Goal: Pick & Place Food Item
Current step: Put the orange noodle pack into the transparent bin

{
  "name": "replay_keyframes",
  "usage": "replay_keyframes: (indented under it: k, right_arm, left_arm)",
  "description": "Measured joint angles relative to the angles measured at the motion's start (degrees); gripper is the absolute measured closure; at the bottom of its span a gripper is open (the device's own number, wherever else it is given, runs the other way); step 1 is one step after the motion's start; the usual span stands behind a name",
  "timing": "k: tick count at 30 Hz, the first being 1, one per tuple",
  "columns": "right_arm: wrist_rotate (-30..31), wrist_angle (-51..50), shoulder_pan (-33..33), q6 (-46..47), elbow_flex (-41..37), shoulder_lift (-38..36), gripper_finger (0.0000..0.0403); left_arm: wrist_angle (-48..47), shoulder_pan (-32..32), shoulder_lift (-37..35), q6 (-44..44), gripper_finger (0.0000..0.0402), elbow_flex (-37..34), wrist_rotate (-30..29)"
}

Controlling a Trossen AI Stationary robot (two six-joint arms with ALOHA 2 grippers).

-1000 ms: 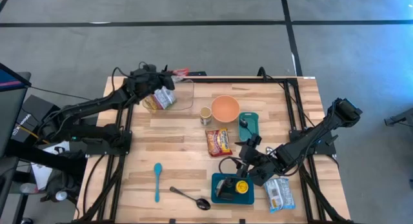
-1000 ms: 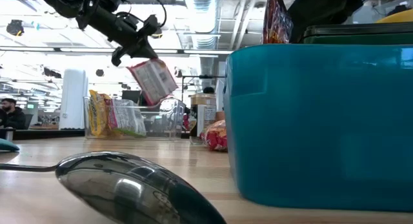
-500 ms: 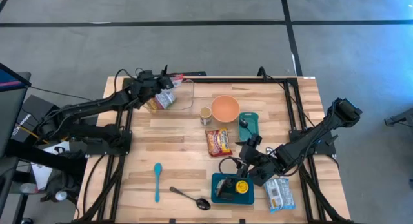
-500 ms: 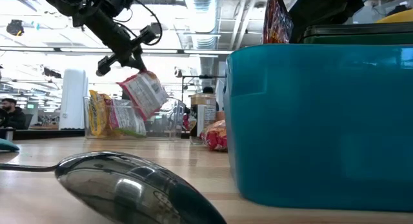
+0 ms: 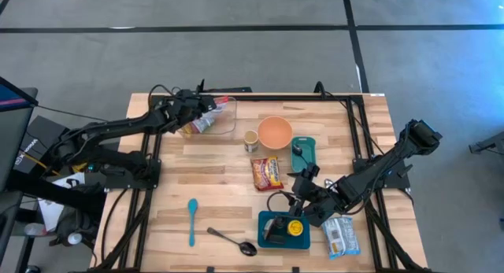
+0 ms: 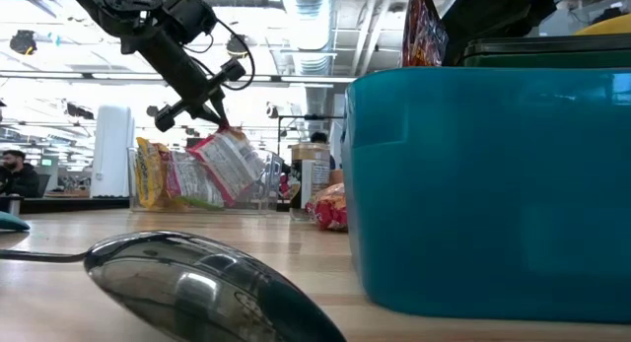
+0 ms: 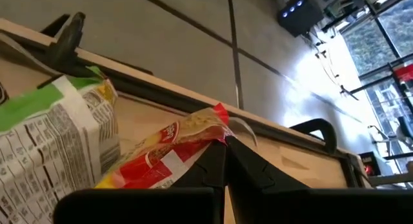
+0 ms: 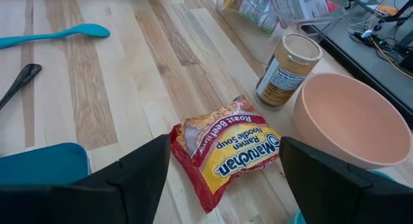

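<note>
**Left tool lowering a noodle packet at the clear bin**

We are seeing only part of the scene in the low view, because a teal container [image 6: 488, 184] is filling the right half of it and a spoon bowl [image 6: 197, 283] is blocking the front. In the left wrist view the two dark fingers [image 7: 210, 169] are pressing together on the corner of a red and yellow noodle packet [image 7: 164, 156], and the rest of that packet is running out of the picture. So the left tool [image 5: 206, 108] is clenched on the noodle packet [image 5: 203, 122], which is hanging tilted at the clear bin [image 5: 224, 116] in the far left part of the desk [image 5: 213, 178]. Whether the packet is already touching the bin floor, we cannot tell. A green and white bag [image 7: 58, 146] is lying just beside it in the bin.

The right tool [image 5: 307, 193] is waiting near the middle of the desk with its fingers spread apart, holding nothing. In front of it a Maruchan ramen packet [image 8: 226, 153] is lying flat on the wood, between a small can [image 8: 284, 72] and the teal container. An orange bowl [image 8: 348, 121] is standing just beside the can, and it is showing nothing inside.
</note>
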Motion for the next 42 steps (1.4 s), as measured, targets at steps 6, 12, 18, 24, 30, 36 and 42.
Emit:
replay_keyframes:
  k: [6,12,18,24,30,36,42]
  right_arm:
    - [0.0,0.0,0.0,0.0,0.0,0.0,0.0117]
    - [0.0,0.0,0.0,0.0,0.0,0.0,0.0117]
    - [0.0,0.0,0.0,0.0,0.0,0.0,0.0117]
    - [0.0,0.0,0.0,0.0,0.0,0.0,0.0117]
    - [0.0,0.0,0.0,0.0,0.0,0.0,0.0117]
    - [0.0,0.0,0.1,0.0,0.0,0.0,0.0117]
    - [-0.1,0.0,0.1,0.0,0.0,0.0,0.0117]
  left_arm:
    - [-1.5,-0.8,0.0,-2.7,0.0401,0.0,-1.8]
    - [-3.4,-3.0,0.0,-6.9,0.0401,0.0,-6.1]
    - [-5.7,-5.8,0.0,-10.3,0.0401,0.0,-11.3]
    - [-6.2,-6.5,0.0,-10.3,0.0401,0.0,-11.6]
    - [-6.2,-7.5,0.0,-10.3,0.0401,0.0,-11.7]
    - [-6.4,-8.7,0.0,-13.5,0.0401,-0.1,-11.7]
    - [-6.3,-8.9,0.0,-14.5,0.0401,-1.7,-11.9]
